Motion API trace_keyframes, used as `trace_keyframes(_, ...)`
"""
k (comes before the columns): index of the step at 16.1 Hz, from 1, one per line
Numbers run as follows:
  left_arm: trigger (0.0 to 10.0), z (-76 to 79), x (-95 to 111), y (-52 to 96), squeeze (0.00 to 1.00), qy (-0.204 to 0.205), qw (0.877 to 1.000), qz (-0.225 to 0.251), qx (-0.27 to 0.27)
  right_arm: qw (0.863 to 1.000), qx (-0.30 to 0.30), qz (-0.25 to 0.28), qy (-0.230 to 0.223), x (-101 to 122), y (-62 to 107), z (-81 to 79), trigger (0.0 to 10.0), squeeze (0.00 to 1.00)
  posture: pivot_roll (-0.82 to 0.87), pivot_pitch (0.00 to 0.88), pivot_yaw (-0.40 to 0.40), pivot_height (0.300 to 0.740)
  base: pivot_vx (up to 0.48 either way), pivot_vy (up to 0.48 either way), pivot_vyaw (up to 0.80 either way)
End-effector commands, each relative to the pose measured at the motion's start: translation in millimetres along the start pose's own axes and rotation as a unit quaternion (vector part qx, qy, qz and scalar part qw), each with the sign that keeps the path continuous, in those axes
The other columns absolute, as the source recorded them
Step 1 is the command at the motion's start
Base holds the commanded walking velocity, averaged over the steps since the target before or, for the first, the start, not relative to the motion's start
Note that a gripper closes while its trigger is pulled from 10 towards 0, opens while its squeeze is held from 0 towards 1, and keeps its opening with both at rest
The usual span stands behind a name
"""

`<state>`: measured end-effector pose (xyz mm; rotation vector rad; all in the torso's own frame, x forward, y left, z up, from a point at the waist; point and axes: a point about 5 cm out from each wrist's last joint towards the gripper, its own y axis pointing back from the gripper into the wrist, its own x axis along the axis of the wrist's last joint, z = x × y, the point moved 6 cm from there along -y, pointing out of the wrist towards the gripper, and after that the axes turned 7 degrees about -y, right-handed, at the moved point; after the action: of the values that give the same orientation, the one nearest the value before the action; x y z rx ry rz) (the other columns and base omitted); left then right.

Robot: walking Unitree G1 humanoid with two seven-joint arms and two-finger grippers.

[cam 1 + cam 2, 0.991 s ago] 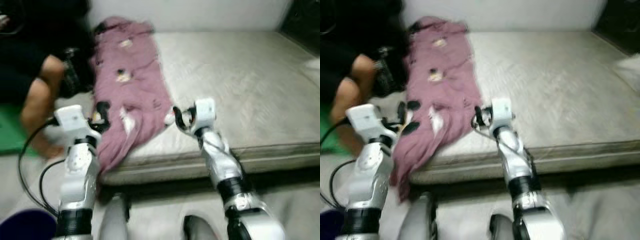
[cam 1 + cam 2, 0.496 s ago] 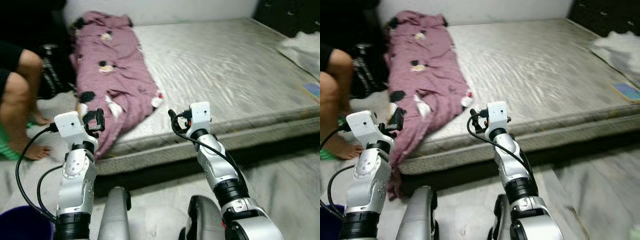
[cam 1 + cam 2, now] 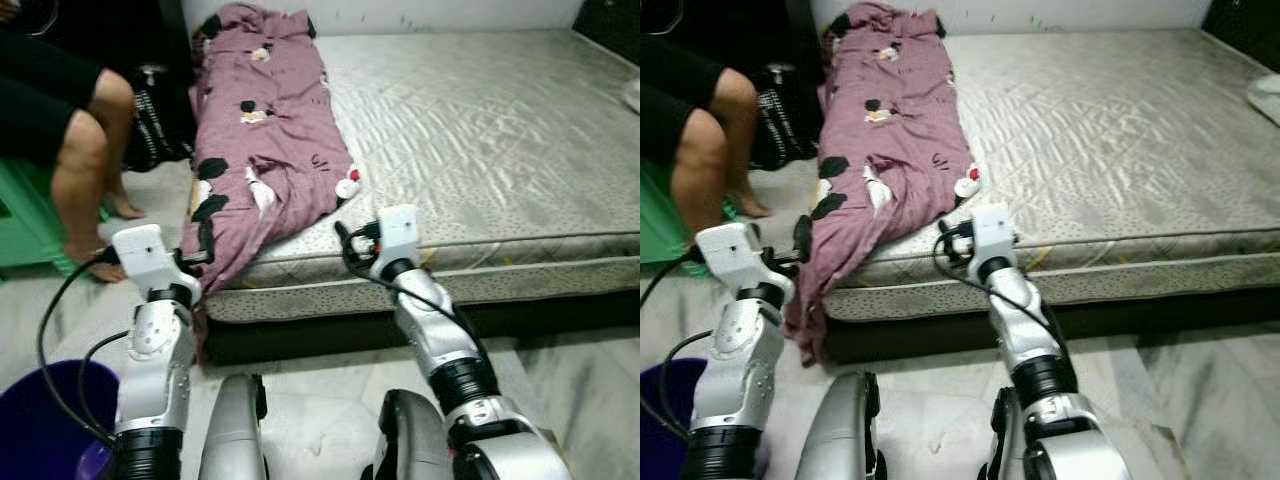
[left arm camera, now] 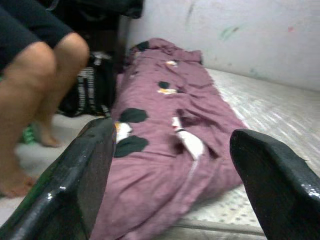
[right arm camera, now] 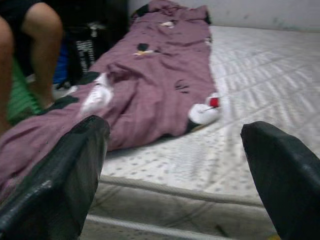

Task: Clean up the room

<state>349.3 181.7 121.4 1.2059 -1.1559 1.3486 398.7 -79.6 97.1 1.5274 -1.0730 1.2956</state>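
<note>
A mauve blanket [image 3: 270,150] printed with black and white cartoon figures lies along the left side of a bare grey mattress [image 3: 500,130]. Its lower end hangs over the bed's front corner toward the floor. My left gripper [image 3: 195,258] is open just left of that hanging end, and in the left wrist view the blanket [image 4: 165,130] lies ahead between the wide-spread fingers [image 4: 75,185]. My right gripper [image 3: 350,250] is open at the mattress's front edge, right of the blanket's end, holding nothing. The right wrist view looks along the blanket [image 5: 150,85] from the bed edge.
A person sits at the left on a green stool [image 3: 25,225], bare legs [image 3: 85,165] beside the bed. A black bag [image 3: 155,110] stands between the legs and the bed. A purple bucket [image 3: 40,420] sits on the tiled floor by my left side.
The camera has swung, so the whole scene sits further right and higher. Both arms have moved lower in front of the bed edge with grippers open.
</note>
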Motion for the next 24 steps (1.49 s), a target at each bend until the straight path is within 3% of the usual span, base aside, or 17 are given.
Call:
trace_keyframes(1,10.0,1.3,5.1,-1.6,0.00,-0.002,1.000,0.008,-0.005,1.000,0.001,0.008,-0.001,7.0,-2.4,-1.1,10.0,0.00,0.07,0.023,0.000,0.592,0.334,0.000,0.00)
trace_keyframes(19,10.0,9.2,0.1,-2.0,0.00,0.009,0.999,-0.007,-0.031,1.000,0.003,0.019,-0.018,11.2,-2.2,-2.2,10.0,0.00,0.07,0.039,0.008,0.592,0.307,0.000,0.03)
trace_keyframes(24,10.0,9.7,-2.0,-2.6,0.00,0.016,0.999,-0.015,-0.030,1.000,0.007,0.019,-0.017,11.3,-2.2,-4.1,10.0,0.00,0.07,0.040,0.009,0.537,0.347,0.000,0.00)
